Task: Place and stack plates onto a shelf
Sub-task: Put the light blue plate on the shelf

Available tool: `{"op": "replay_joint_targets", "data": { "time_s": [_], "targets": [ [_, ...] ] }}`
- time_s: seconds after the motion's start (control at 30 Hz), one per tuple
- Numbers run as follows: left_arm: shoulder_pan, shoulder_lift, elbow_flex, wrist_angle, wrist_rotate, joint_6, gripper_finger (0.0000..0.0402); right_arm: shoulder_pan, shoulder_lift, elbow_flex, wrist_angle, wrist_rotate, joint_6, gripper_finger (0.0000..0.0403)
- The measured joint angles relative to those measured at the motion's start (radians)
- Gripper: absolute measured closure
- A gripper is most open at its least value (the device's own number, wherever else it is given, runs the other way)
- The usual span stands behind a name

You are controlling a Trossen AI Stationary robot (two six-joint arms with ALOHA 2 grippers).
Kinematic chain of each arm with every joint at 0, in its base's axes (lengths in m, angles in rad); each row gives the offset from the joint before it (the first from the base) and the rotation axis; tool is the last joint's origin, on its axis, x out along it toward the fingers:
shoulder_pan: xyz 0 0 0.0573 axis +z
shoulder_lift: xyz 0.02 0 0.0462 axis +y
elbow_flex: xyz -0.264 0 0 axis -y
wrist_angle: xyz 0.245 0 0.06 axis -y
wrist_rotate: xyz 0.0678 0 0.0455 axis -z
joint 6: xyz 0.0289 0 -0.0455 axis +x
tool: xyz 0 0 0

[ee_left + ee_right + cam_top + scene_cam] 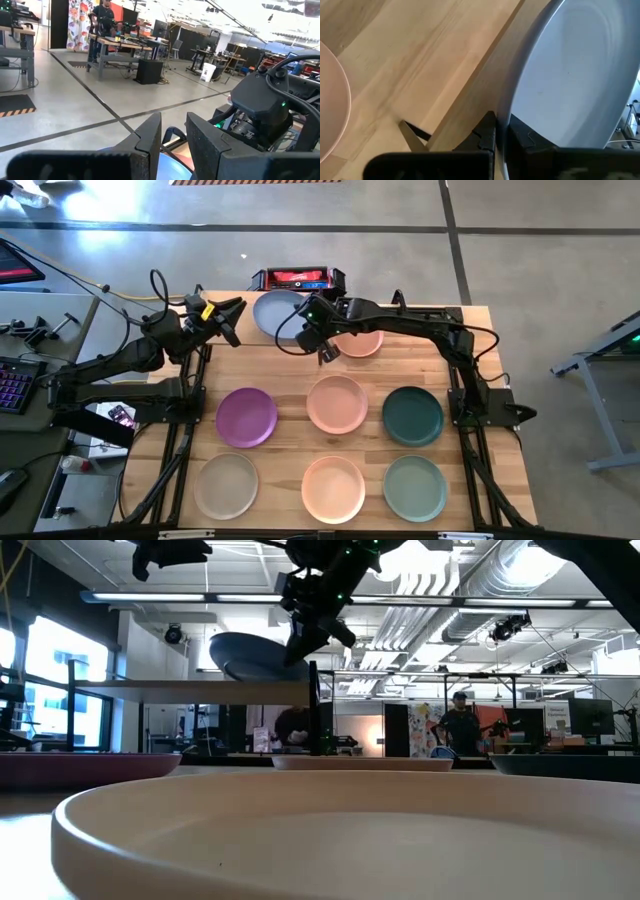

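The light blue plate [275, 312] is at the table's far side, held by my right gripper [308, 332]. In the low view this plate [250, 655] hangs tilted just over the shelf's light-wood board [190, 690]; whether it touches the board cannot be told. The shelf edge [470, 100] and a black leg [412, 136] show under the plate. My left gripper [228, 315] is open, level with the plate's left side and above it [170, 552], touching nothing. Purple [247, 417], peach [337, 403] and dark teal [412, 415] plates lie flat on the table. My right gripper is shut on the light blue plate's rim [506, 131] at the plate's near-right side. The rim is pinched between the two fingers [487, 135], one on each face. The fingers reach in from the table's right, slanting down. The plate is tilted over the shelf board.
A pale pink plate [357, 340] lies on the table right of the shelf, under my right arm. Beige [227, 485], peach [333, 488] and sage green [415, 488] plates line the near edge. A red and black box [298, 278] sits beyond the far edge. People stand in the room behind.
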Motion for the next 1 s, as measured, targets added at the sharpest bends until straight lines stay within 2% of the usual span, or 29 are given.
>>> {"op": "replay_joint_targets", "data": {
  "time_s": [0.5, 1.0],
  "targets": [
    [0.000, 0.000, 0.000, 0.000, 0.001, -0.001, 0.0323, 0.000, 0.000, 0.000, -0.014, 0.037, -0.091, 0.0402],
    [0.000, 0.000, 0.000, 0.000, 0.002, 0.000, 0.0323, 0.001, 0.021, 0.001, -0.020, 0.044, -0.086, 0.0402]
  ]
}}
